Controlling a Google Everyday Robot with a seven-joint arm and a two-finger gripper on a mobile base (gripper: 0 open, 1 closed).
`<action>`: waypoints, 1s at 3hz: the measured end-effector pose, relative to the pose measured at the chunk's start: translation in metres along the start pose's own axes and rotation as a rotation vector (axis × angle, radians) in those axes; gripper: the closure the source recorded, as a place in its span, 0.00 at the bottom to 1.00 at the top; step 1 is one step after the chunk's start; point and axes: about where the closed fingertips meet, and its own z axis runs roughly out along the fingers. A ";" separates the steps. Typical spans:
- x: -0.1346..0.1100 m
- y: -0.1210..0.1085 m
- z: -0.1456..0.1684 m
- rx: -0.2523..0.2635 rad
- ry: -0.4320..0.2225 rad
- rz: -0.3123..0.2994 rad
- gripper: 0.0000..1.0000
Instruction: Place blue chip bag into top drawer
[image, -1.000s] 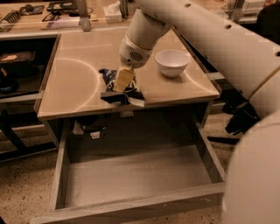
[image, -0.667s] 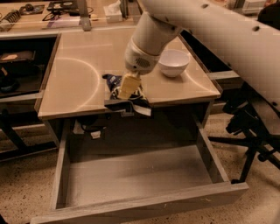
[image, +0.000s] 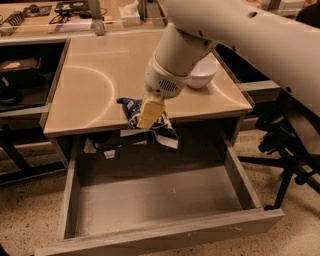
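The blue chip bag (image: 161, 129) is dark navy with white-edged ends. It hangs at the front edge of the beige tabletop (image: 100, 85), partly over the open top drawer (image: 160, 200). My gripper (image: 148, 116) is shut on the blue chip bag, its pale fingers (image: 150, 111) pinching the bag's upper part. The drawer is pulled out wide below, with a pale grey bottom and a few small items at its back left.
A white bowl (image: 202, 74) stands on the tabletop behind my arm. A side table (image: 30, 95) with dark items is at the left. A black chair base (image: 285, 145) stands at the right. Cluttered desks run along the back.
My gripper has carried the bag forward, from on the tabletop to its front edge, so the bag now overhangs the drawer. The arm has swung forward.
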 end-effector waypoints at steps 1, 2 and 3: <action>0.000 0.000 0.000 0.000 0.000 0.000 1.00; 0.007 0.036 -0.003 -0.034 0.008 0.020 1.00; 0.019 0.082 0.012 -0.101 0.004 0.066 1.00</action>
